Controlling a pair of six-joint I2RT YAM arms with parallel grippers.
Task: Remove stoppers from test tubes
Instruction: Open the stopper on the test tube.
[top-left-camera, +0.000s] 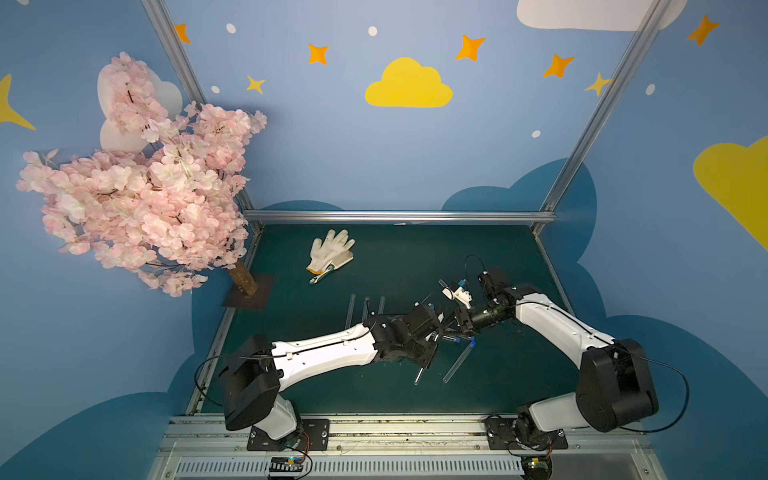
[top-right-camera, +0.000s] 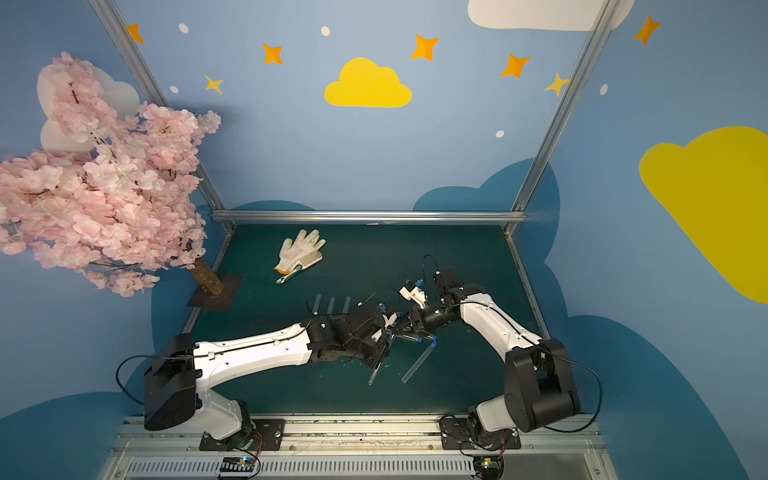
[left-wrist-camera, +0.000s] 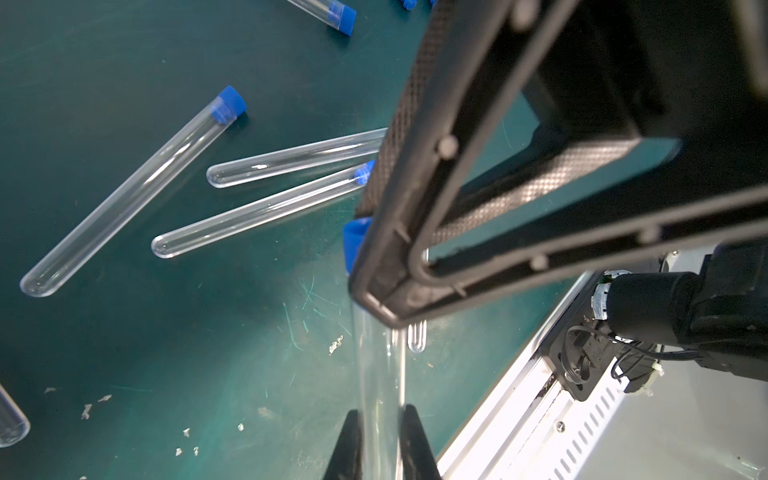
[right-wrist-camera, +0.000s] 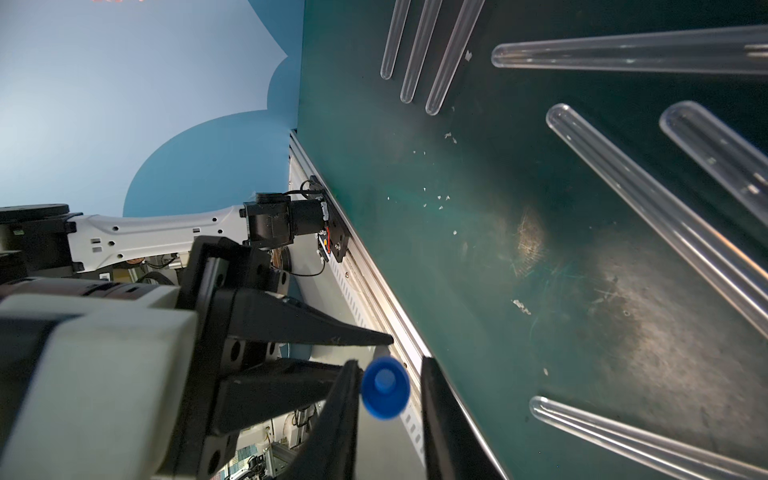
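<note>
My left gripper (left-wrist-camera: 382, 419) is shut on a clear test tube (left-wrist-camera: 380, 374) and holds it off the green mat. Its blue stopper (right-wrist-camera: 385, 388) sits between the fingers of my right gripper (right-wrist-camera: 389, 361). One finger touches it and a thin slit shows on the other side, so the jaws stand narrowly open around it. In the left wrist view the stopper (left-wrist-camera: 355, 245) peeks out beside the right gripper's finger. Several stoppered tubes (left-wrist-camera: 129, 195) and other tubes (left-wrist-camera: 257, 212) lie on the mat. Three uncapped tubes (top-left-camera: 365, 307) lie side by side behind the left arm.
A white glove (top-left-camera: 330, 251) lies at the back of the mat (top-left-camera: 415, 257) over a small wrench (top-left-camera: 320, 277). A pink blossom tree (top-left-camera: 137, 183) stands at the left edge on a dark base plate (top-left-camera: 249, 293). Loose tubes (top-left-camera: 459, 359) lie in front of both grippers.
</note>
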